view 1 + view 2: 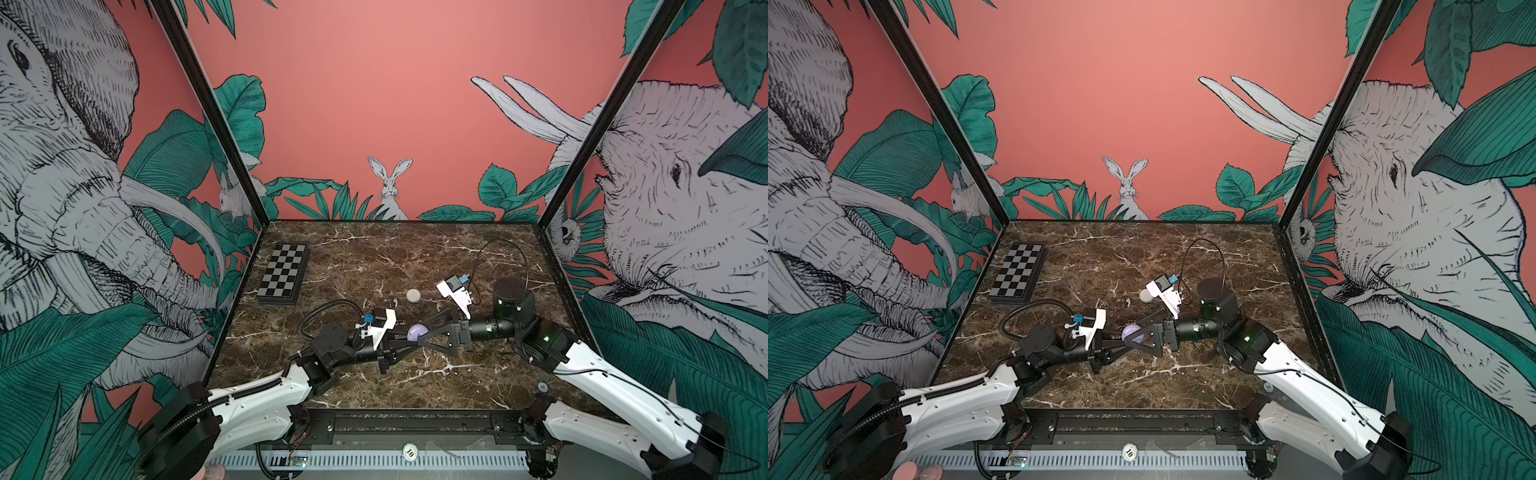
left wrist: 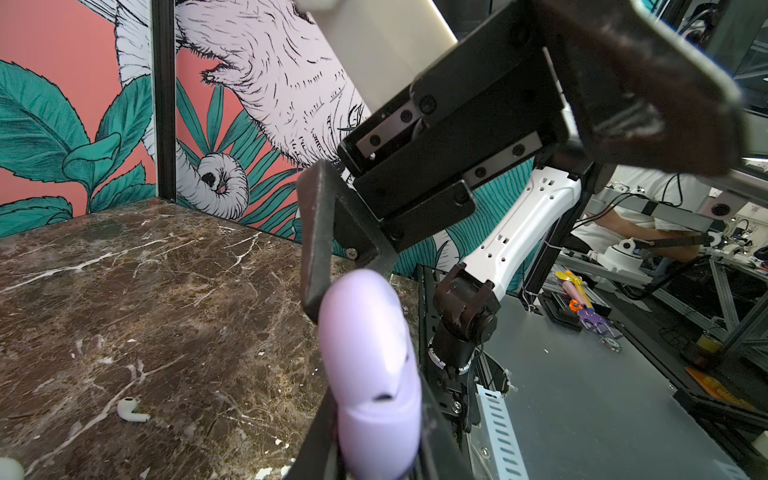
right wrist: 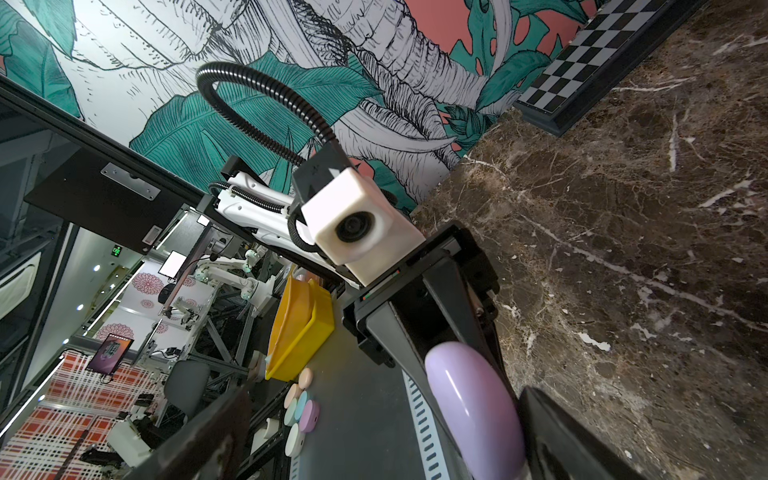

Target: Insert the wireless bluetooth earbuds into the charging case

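Nearest the camera head, both arms enter over the near edge of the tabletop (image 1: 374,257) and meet close to its middle. I read the left gripper (image 1: 409,340) as clamped on the lilac charging case (image 2: 370,374), which it holds on edge. I read the right gripper (image 1: 420,335) as spread wide and gripping nothing. Its jaws straddle the same case, with one finger (image 2: 316,249) just beside the case's rim; I cannot tell whether it touches.

I see the white charging case (image 1: 413,295) resting on the tabletop beyond the grippers, toward the far edge and apart from both. In the left wrist view I see one white earbud (image 2: 131,409) lying on the marble, outside either case. In both top views the earbuds are too small for me to identify, and I cannot locate the lilac pair. The chessboard (image 1: 284,274) lies flat near the far-left corner, well apart from everything else.
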`<state>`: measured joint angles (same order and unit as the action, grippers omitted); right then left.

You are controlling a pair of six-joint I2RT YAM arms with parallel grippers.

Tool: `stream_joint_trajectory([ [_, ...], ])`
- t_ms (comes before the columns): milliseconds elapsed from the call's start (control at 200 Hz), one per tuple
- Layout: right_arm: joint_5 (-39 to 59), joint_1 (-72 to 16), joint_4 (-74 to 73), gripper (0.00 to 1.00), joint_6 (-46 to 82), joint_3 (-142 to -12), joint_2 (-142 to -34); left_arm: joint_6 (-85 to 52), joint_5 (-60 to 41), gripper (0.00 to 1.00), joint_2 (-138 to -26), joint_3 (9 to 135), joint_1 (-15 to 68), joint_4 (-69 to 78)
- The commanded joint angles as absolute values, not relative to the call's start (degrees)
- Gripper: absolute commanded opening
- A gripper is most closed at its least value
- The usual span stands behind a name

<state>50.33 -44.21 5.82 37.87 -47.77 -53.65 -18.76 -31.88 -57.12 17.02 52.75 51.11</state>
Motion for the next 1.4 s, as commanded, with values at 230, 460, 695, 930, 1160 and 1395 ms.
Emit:
stream_joint_trajectory([
  [230,52.89,-45.36,4.38,0.98,37.31,-50.28,-50.85,-19.58,-30.50,0.00,-57.65,18.17,52.74,51.59],
  [460,54.34,-46.62,1.72,0.98,37.43,-50.19,-50.57,-19.94,-29.88,0.00,-57.62,17.93,52.78,51.31],
  [695,25.94,-46.39,22.48,0.98,27.53,-57.55,-46.08,-18.98,-25.07,0.00,-56.26,17.35,52.73,49.27],
  [930,-2.97,-45.04,30.30,0.98,28.39,-57.98,-43.34,-19.14,-19.82,0.00,-52.87,21.81,52.65,35.25],
  [1160,-0.81,-42.93,27.13,0.98,30.76,-52.47,-45.90,-22.06,-12.15,0.00,-49.39,24.86,47.94,21.66],
  [1395,-1.52,-41.61,24.44,0.98,30.00,-48.88,-48.83,-23.16,-14.33,0.00,-56.02,32.33,37.50,7.13],
])
